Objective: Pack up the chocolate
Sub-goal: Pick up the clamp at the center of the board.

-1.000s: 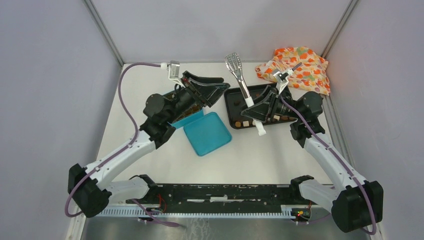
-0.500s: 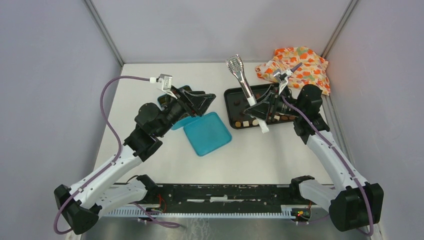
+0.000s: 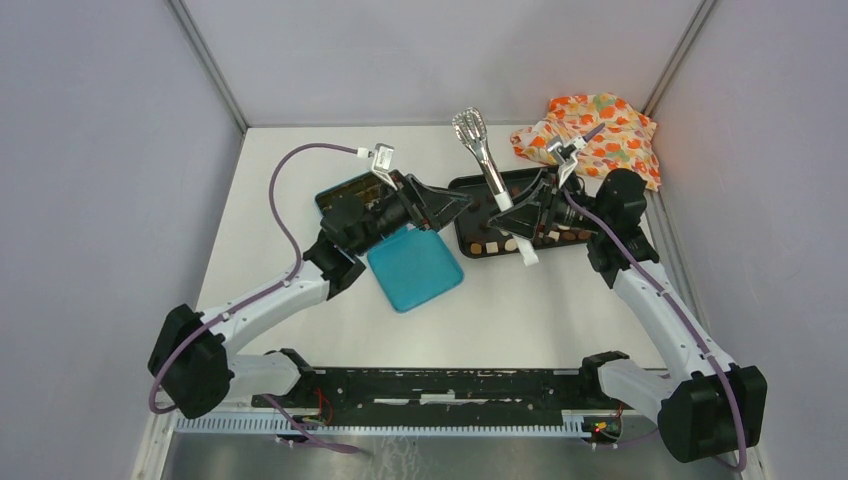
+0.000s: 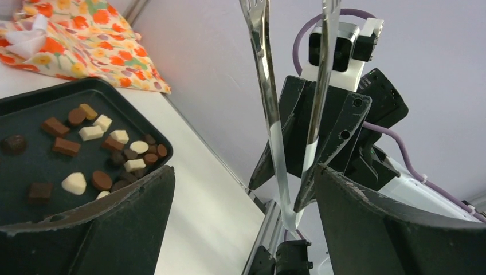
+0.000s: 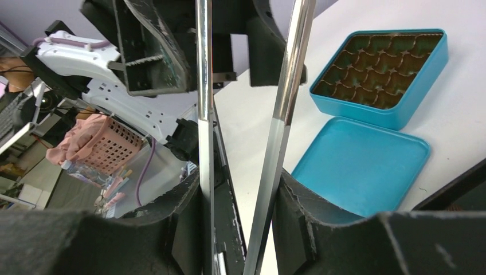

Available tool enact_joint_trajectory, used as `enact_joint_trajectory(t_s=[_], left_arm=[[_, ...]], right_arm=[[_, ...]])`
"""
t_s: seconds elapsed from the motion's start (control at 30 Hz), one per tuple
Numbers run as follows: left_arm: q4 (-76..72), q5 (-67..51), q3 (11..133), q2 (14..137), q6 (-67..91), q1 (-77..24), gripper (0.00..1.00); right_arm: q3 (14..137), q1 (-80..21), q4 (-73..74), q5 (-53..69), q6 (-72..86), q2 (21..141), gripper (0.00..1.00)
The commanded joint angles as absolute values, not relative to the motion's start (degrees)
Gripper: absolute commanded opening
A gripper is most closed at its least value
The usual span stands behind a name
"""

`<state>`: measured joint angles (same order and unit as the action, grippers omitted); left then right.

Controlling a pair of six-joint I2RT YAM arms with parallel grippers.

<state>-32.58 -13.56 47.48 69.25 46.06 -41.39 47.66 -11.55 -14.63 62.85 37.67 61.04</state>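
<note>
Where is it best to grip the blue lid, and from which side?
Probably its raised rim at the near corner, from above: the lid lies flat, so only the thin rim offers a hold, and its far edge sits close to the tin.

You're in a robot lab test cell: grey walls (image 3: 100,150) and metal struts (image 3: 205,60) box in the white table (image 3: 560,300); a cluttered workroom (image 5: 86,149) shows at the right wrist view's left.

chocolate (image 4: 91,133) in the tray (image 4: 69,87); box (image 5: 381,74) left of it, lid (image 5: 361,166) before the box, cloth (image 3: 590,125) behind the tray.
</note>
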Motion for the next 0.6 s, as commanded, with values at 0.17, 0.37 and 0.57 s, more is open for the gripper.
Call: enact_joint_trajectory(t_s=[0.17, 0.37, 0.57], left_arm=[[-55.65, -20.87, 51.08, 78.31, 56.12, -41.64, 1.0], [-60.04, -21.21, 53.77, 81.49, 56.44, -43.09, 1.0], [-61.33, -18.52, 56.25, 84.69, 57.84, -44.48, 0.98]], right_arm=[[48.38, -11.46, -26.91, 65.68, 46.75, 60.82, 0.11], [47.9, -11.49, -28.57, 65.69, 48.28, 61.0, 0.11], [47.23, -11.87, -29.18, 65.65, 48.7, 61.26, 0.11]])
